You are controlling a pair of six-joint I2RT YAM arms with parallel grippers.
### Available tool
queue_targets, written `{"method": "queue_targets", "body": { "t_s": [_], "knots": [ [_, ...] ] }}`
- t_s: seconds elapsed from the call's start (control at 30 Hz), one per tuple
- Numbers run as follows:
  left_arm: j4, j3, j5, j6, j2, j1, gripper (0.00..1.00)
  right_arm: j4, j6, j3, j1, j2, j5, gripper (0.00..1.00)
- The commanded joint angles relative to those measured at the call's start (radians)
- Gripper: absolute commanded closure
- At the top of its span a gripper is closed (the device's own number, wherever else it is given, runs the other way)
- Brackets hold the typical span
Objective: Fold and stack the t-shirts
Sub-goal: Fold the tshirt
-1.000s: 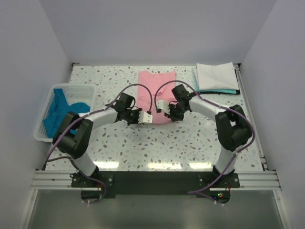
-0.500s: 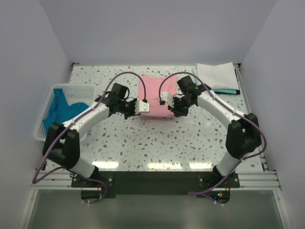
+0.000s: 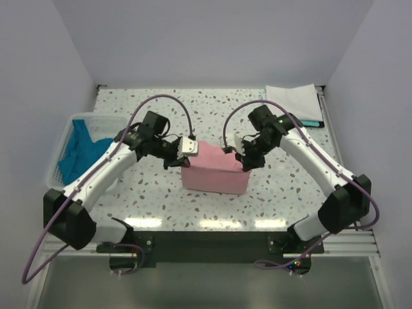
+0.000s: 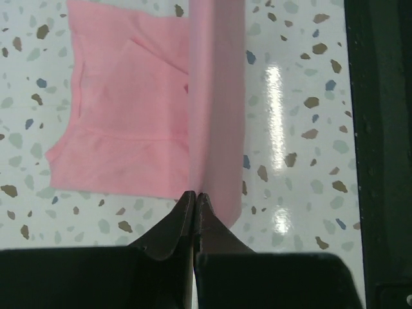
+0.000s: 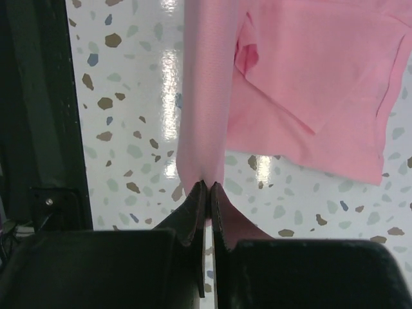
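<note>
The light pink t-shirt [image 3: 215, 174] hangs lifted over the middle of the table, its lower part lying on the surface. My left gripper [image 3: 182, 159] is shut on its left top edge [image 4: 201, 116]. My right gripper [image 3: 244, 162] is shut on its right top edge [image 5: 206, 96]. A folded white t-shirt [image 3: 293, 102] lies at the back right on a folded teal one [image 3: 309, 123]. Another teal-blue t-shirt [image 3: 78, 151] sits crumpled in the basket at left.
The white lattice basket [image 3: 63, 138] stands at the table's left edge. The speckled tabletop [image 3: 141, 109] is walled at the back and sides. A black rail [image 3: 206, 239] runs along the near edge.
Both grippers have drawn toward the near edge and risen, lifting the pink shirt's near part and sliding its far part forward from the back middle of the table.
</note>
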Motion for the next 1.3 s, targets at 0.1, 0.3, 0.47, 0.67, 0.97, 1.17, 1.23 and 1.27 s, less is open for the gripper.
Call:
{"method": "queue_targets", "body": {
  "t_s": [0.1,0.3,0.47,0.67,0.97,1.17,1.23,1.27],
  "knots": [
    [-0.032,0.237,-0.071,0.011,0.276,0.048,1.0,-0.028,-0.121,0.137,-0.092,0.238,0.016,1.0],
    [0.003,0.443,-0.063,0.02,0.555,0.122,1.0,0.029,-0.152,0.281,-0.164,0.491,0.018,1.0],
    [0.026,0.532,-0.078,0.022,0.754,0.137,0.96,0.07,-0.135,0.366,-0.175,0.669,0.016,1.0],
    [0.069,0.437,-0.08,-0.013,0.825,0.138,0.95,0.185,-0.086,0.328,-0.171,0.755,0.027,1.0],
    [0.13,-0.058,-0.016,-0.044,0.479,0.137,0.96,0.259,-0.028,0.006,-0.03,0.559,0.003,1.0],
    [0.141,-0.204,0.032,-0.075,0.246,0.112,0.84,0.259,0.046,-0.173,-0.014,0.331,-0.033,0.94],
    [0.134,-0.203,0.046,-0.062,0.213,0.1,0.71,0.18,0.07,-0.141,-0.016,0.336,-0.043,0.65],
    [0.131,-0.198,0.055,-0.053,0.184,0.097,0.61,0.158,0.089,-0.092,-0.019,0.341,-0.05,0.63]
  ]
}}
